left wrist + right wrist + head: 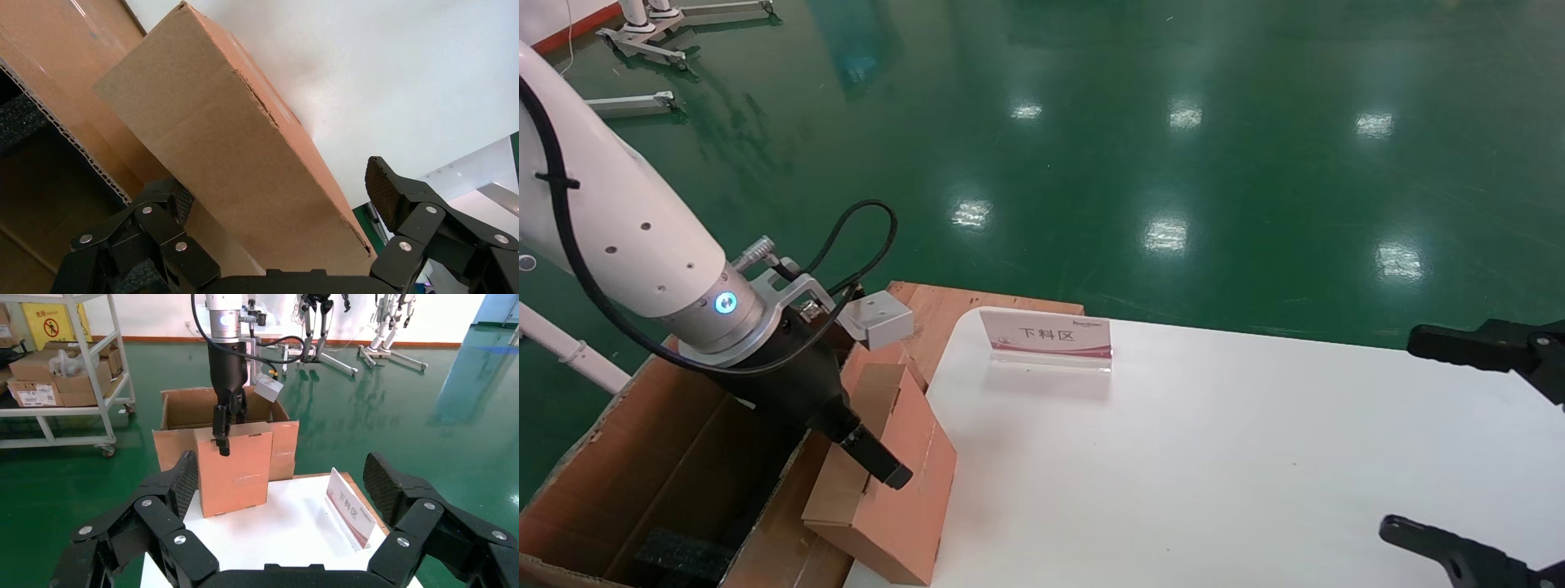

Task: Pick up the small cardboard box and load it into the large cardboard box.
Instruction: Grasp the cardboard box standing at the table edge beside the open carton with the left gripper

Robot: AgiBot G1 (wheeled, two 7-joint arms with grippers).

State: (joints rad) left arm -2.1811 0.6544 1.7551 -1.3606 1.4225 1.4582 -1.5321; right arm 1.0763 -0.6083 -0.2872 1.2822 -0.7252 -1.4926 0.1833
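At lower left of the head view the left gripper (866, 457) straddles the upper edge of the small cardboard box (891, 482), which stands tilted on the edge of the white table (1214, 457), leaning toward the large cardboard box (641, 457) just beside it. In the left wrist view one pad (382, 187) stands clear of the carton's face while the other finger is hidden behind the carton, and the jaws are open, not clamped but only set around it.

The step in hand looks like securing the hold before the carry. To do it well, the jaws should close squarely on the two broad faces, deep enough that the flap seam does not buckle, then lift straight up until the lower edge clears the big carton's near flap. Only then should it travel leftward and come down beside the black foam block (678, 555).

The right gripper (1467, 445) hangs spread wide at the right edge of the frame, idle, well apart from the label stand (1048, 336).
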